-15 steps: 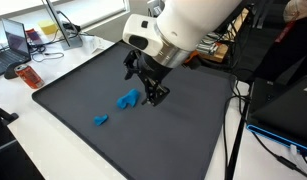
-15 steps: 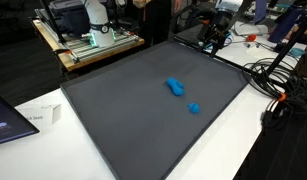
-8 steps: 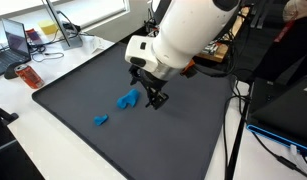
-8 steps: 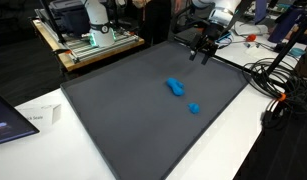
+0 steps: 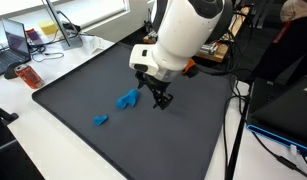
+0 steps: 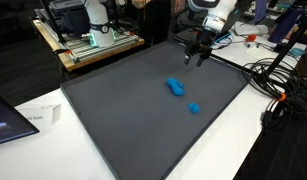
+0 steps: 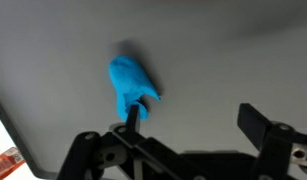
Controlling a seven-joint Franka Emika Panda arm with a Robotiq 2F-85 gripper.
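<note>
claw (image 5: 153, 99) has moved closer, open, hovering near blue toy (image 5: 127, 99).

We see a dark grey mat (image 5: 193, 140) with a matt, even face that throws back no light, like rubber or foam. On the mat, the larger blue piece (image 7: 128, 85) looks like soft, matt modelling clay or putty. The small blue piece (image 5: 100, 120) on the mat is too small to judge. Above the mat, the gripper (image 5: 153, 100) is matt black, and the arm's white shell (image 5: 188, 40) is smooth, glossy plastic.
</note>
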